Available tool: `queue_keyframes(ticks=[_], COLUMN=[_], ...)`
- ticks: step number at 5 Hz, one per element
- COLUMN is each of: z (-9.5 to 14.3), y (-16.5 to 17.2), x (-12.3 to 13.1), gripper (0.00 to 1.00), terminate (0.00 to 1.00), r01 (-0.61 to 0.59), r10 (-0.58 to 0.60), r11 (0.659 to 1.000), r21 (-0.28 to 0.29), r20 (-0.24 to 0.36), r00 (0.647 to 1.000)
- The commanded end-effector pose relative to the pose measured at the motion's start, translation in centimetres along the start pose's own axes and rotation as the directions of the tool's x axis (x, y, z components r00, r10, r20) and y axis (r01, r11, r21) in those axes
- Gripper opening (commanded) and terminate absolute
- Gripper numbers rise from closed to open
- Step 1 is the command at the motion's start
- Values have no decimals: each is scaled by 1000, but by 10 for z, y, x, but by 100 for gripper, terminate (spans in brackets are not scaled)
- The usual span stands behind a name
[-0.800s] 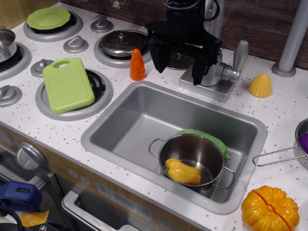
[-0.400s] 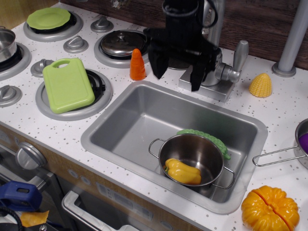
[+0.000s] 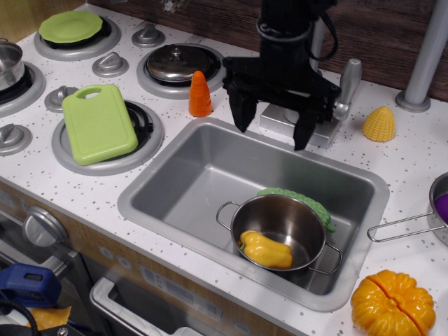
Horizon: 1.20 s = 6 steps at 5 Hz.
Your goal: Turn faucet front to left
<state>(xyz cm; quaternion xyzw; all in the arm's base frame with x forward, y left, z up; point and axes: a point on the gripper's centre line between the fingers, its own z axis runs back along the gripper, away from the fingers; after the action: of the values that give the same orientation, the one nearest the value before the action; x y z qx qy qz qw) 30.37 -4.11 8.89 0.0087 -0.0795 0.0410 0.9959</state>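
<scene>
The silver-grey faucet (image 3: 348,82) stands on its square base at the back edge of the sink (image 3: 183,183). My arm hides most of its spout; the side lever handle shows to the right of the arm. My black gripper (image 3: 274,120) hangs open directly in front of the faucet, over the sink's back rim. Its left fingertip (image 3: 243,115) and right fingertip (image 3: 304,133) are spread wide with nothing between them. I cannot tell whether the fingers touch the faucet.
A steel pot (image 3: 278,218) with a yellow pepper (image 3: 266,250) sits in the sink. An orange carrot (image 3: 200,94) stands left of the gripper, yellow corn (image 3: 379,124) and a grey pole (image 3: 424,63) to the right. A green cutting board (image 3: 98,123) lies on a burner.
My gripper has moved right and slightly toward the sink, still in front of the faucet. It stays open. The faucet lever has not visibly moved.
</scene>
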Motion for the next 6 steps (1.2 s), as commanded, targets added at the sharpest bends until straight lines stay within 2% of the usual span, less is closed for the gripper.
queue_keyframes(ticks=[1, 2, 4, 6], z=[19, 19, 23, 30], y=[-19, -31, -43, -30], x=[8, 15, 38, 55], gripper=[100, 100, 100, 100], terminate=[0, 0, 0, 0], r01=[26, 59, 154, 214], r10=[-19, -43, -140, -193], r11=[999, 997, 988, 977], r21=[-36, -55, -10, -18], r20=[175, 243, 369, 371], r00=[984, 969, 919, 909])
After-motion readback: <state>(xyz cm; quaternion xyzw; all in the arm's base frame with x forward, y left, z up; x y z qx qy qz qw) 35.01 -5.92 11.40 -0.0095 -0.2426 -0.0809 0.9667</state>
